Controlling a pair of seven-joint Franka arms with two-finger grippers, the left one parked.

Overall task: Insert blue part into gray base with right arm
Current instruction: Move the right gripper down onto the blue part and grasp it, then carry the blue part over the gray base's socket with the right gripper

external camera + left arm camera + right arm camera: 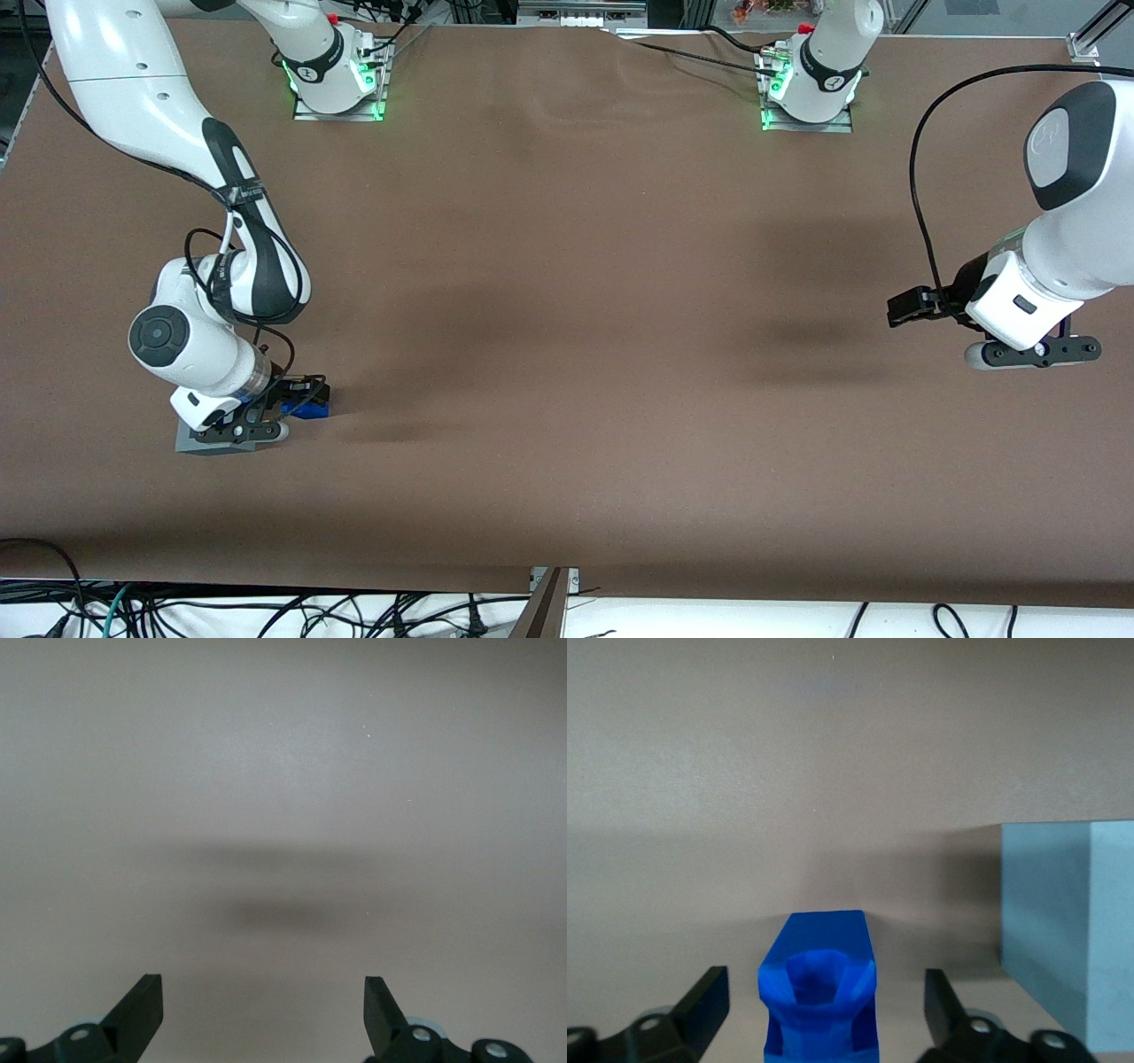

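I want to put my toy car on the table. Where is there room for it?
Almost all of the brown table is bare: the whole wide middle, up to the parked arm's end. It is crowded only at the working arm's end, where the open gripper straddles the blue part, with the gray base right beside it.

White right arm — dark-gray joint covers, looped black wires, black claw.

Bare brown table fills nearly the whole frame; a soft dark shadow lies across it just below the middle; two black fingertips rise from the bottom edge, lower left and lower right, set wide apart.
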